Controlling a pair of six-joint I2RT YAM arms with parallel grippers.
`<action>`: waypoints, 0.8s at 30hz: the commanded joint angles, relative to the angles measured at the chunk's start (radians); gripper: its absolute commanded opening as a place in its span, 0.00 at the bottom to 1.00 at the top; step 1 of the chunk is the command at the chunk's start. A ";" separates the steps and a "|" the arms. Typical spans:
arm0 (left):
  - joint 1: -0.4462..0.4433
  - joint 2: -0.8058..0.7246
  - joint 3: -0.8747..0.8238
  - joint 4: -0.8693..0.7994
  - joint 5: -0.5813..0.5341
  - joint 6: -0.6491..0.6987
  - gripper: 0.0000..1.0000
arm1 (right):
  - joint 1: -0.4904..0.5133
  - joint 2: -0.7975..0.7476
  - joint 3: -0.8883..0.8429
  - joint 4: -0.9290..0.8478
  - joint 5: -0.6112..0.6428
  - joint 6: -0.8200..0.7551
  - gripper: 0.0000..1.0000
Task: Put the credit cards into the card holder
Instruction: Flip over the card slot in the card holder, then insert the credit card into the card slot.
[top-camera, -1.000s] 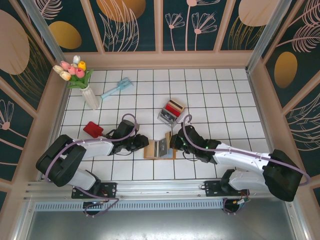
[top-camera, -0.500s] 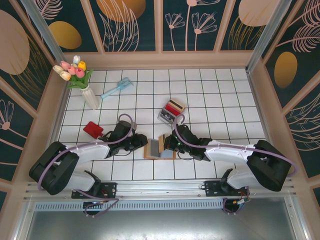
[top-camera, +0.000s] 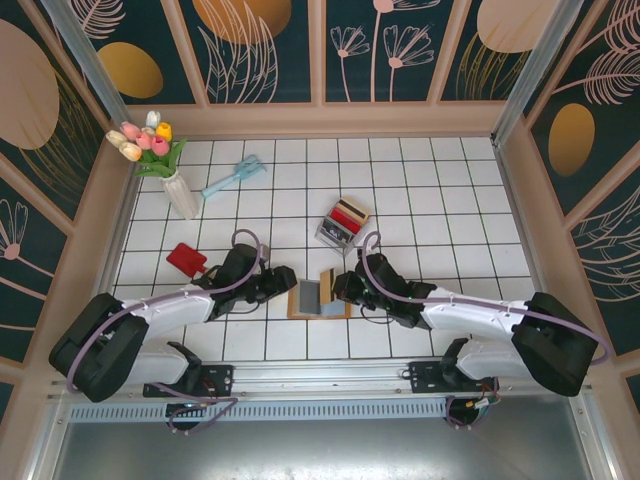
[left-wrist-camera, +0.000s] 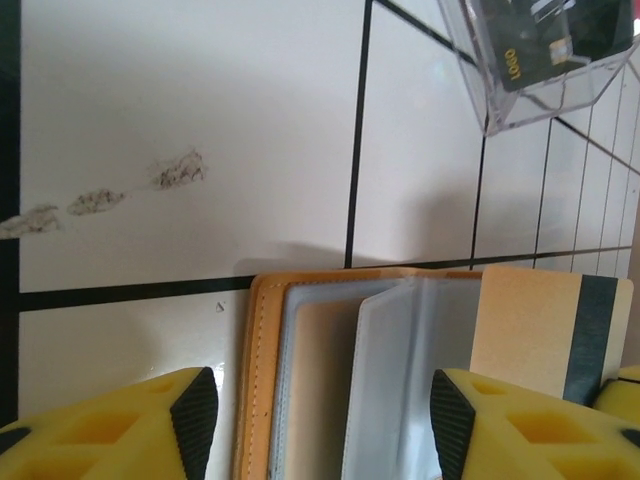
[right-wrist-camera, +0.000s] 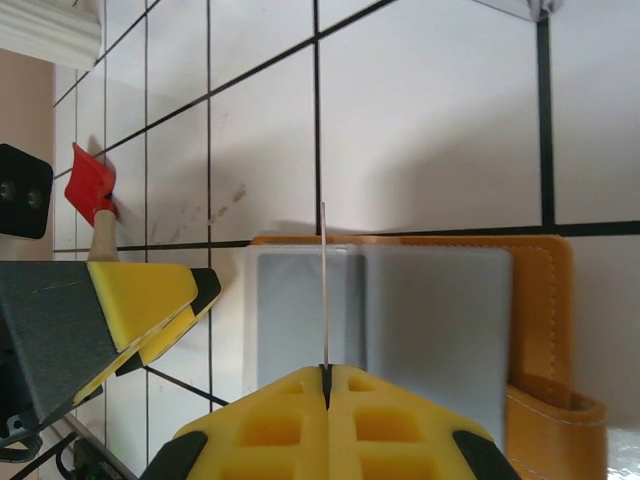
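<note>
The orange-brown card holder (top-camera: 318, 300) lies open on the tiles, its grey-blue sleeves (left-wrist-camera: 420, 370) facing up and one sleeve page partly lifted. My right gripper (top-camera: 340, 288) is shut on a tan credit card (top-camera: 327, 280) with a dark stripe (left-wrist-camera: 540, 335), held on edge above the sleeves (right-wrist-camera: 430, 300); in the right wrist view the card (right-wrist-camera: 324, 290) is a thin line rising from the shut jaws (right-wrist-camera: 326, 375). My left gripper (top-camera: 283, 285) is open at the holder's left edge, its fingers (left-wrist-camera: 195, 410) straddling the sleeves with nothing gripped. A red tool with a wooden handle (top-camera: 186, 259) lies far left.
A clear plastic tray (top-camera: 342, 222) with several cards stands just behind the holder, its corner (left-wrist-camera: 540, 55) close ahead of my left gripper. A white vase of tulips (top-camera: 165, 160) and a light blue tool (top-camera: 233, 177) are at the back left. Wooden walls ring the tiled floor.
My left gripper has opened and let go of the sleeve page, which now lies lower. My right gripper has shifted slightly with the tan card still in it.
</note>
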 joint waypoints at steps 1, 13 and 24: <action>-0.005 0.024 0.025 0.001 0.034 0.034 0.62 | -0.006 0.006 -0.024 0.061 -0.004 0.027 0.00; -0.020 0.102 0.053 -0.013 0.061 0.061 0.56 | 0.006 0.102 -0.053 0.145 -0.016 0.078 0.00; -0.031 0.149 0.058 -0.016 0.052 0.067 0.28 | 0.010 0.167 -0.081 0.243 -0.065 0.099 0.00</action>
